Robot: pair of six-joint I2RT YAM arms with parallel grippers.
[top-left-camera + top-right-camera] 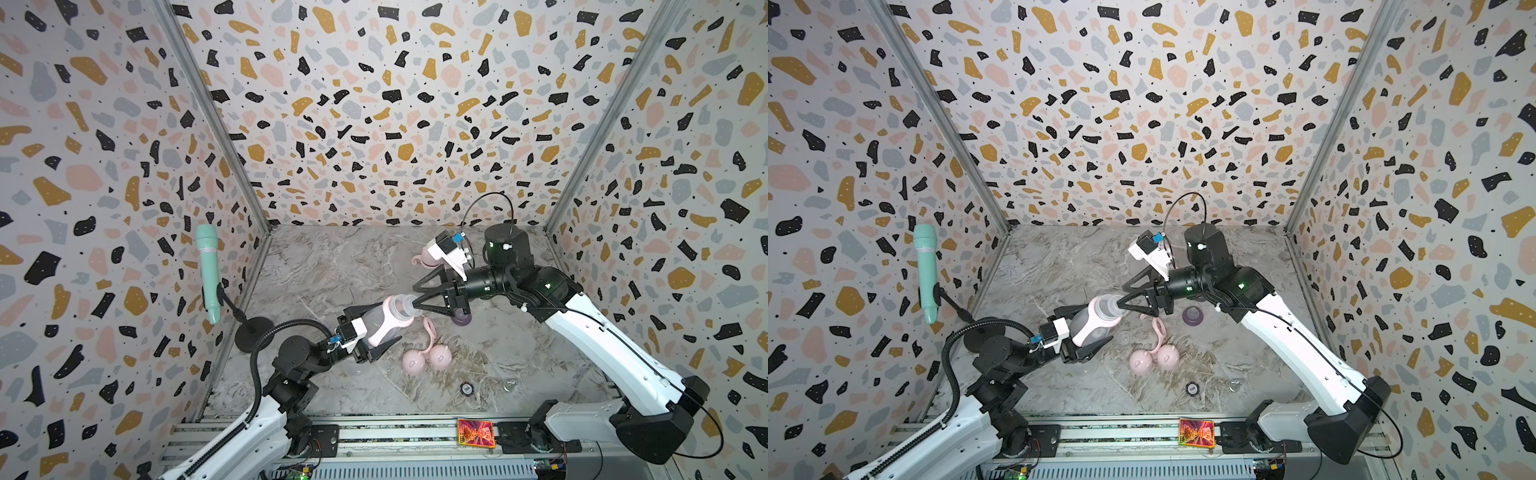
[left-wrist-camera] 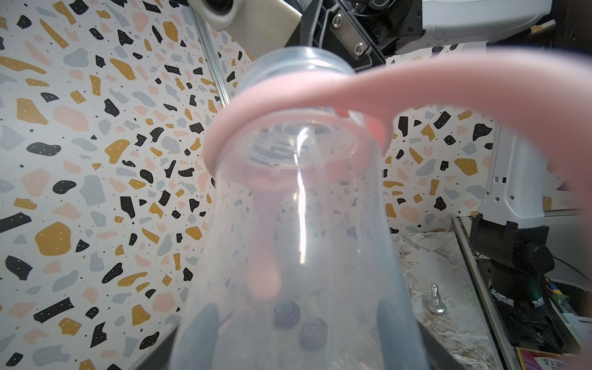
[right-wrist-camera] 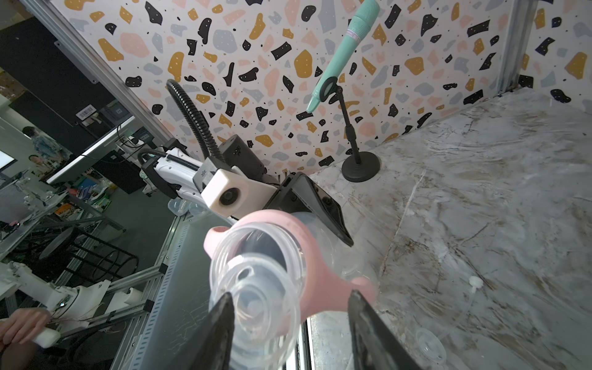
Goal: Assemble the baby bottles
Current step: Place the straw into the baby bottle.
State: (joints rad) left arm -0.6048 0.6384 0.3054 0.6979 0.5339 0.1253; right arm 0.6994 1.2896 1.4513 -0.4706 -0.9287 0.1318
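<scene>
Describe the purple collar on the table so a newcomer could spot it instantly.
On the marble tabletop, follow the right arm in from the front rail to its wrist. On the table just by that wrist, beside the loose pink handle ring, lies the purple collar. Its dark translucent purple sets it apart: the ring and the two dome caps nearby are pink.

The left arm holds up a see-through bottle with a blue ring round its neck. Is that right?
Not quite. The ring is pink, not blue. The rest is right: the left end effector does hold the see-through bottle up off the table, with the ring round its neck. The left wrist view shows the pink colour best.
</scene>
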